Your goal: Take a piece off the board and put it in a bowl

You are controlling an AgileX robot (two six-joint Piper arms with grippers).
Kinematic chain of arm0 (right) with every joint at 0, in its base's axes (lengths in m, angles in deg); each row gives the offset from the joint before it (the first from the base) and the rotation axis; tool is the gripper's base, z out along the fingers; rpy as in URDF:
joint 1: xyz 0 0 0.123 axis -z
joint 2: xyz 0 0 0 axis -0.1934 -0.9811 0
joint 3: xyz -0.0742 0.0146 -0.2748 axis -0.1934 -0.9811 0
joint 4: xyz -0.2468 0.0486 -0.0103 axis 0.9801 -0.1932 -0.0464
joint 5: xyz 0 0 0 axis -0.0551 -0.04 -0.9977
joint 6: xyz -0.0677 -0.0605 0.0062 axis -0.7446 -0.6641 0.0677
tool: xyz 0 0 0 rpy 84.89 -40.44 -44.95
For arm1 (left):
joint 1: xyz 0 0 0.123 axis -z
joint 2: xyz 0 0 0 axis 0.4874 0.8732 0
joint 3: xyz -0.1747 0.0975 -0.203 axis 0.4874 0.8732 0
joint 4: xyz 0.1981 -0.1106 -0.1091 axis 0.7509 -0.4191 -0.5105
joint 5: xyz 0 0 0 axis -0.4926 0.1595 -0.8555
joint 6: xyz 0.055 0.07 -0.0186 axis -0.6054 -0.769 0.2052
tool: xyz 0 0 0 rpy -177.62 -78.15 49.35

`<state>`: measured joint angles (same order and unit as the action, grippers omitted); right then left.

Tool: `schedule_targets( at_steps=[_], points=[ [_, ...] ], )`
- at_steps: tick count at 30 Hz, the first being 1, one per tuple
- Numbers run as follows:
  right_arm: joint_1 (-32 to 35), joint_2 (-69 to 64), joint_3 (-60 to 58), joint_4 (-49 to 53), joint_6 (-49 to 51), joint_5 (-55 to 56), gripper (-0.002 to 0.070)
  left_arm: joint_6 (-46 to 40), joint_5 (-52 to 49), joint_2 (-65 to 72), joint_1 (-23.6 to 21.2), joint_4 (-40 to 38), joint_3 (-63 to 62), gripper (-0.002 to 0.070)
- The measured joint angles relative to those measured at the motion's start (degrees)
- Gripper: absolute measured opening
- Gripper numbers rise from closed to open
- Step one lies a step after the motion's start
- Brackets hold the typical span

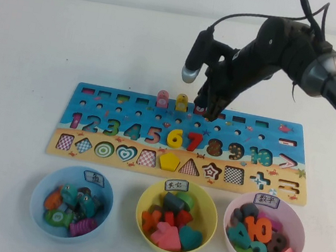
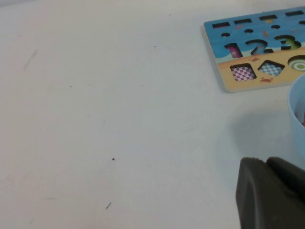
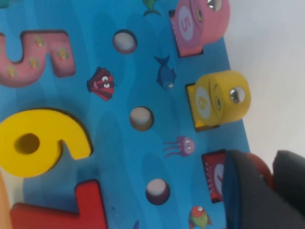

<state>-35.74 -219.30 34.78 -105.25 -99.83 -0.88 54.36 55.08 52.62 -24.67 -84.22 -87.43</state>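
Red piece (image 3: 217, 175), blue-and-sandy board (image 1: 94, 105), light blue bowl (image 1: 41, 199)

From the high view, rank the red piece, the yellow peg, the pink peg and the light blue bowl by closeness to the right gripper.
The right gripper is down at the board's far edge.
1. Red piece, at the fingertips.
2. Yellow peg, just to its left.
3. Pink peg, further left.
4. Light blue bowl, near left corner.
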Motion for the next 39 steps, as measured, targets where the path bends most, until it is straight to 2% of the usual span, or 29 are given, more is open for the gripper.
schedule_targets(
  at_steps=[15, 18, 24, 26, 36, 39],
  points=[
    [0.0, 0.0, 0.0, 0.0, 0.0, -1.19, 0.0092, 0.0, 0.0, 0.0, 0.0, 0.0, 0.0, -0.0006],
    [0.0, 0.0, 0.0, 0.0, 0.22, -1.32, 0.0125, 0.0, 0.0, 0.0, 0.0, 0.0, 0.0, -0.0005],
    [0.0, 0.0, 0.0, 0.04, 0.44, -3.09, 0.0232, 0.0, 0.0, 0.0, 0.0, 0.0, 0.0, -0.0006],
    [0.0, 0.0, 0.0, 0.04, 0.57, -3.24, 0.0244, 0.0, 0.0, 0.0, 0.0, 0.0, 0.0, -0.0005],
    [0.0, -0.95, 0.0, 0.04, 0.57, -3.14, 0.0251, 0.0, 0.0, 0.0, 0.0, 0.0, 0.0, -0.0005],
    [0.0, -1.21, 0.0, 0.04, 0.57, -2.87, 0.0223, 0.0, 0.0, 0.0, 0.0, 0.0, 0.0, -0.0006]
  ],
)
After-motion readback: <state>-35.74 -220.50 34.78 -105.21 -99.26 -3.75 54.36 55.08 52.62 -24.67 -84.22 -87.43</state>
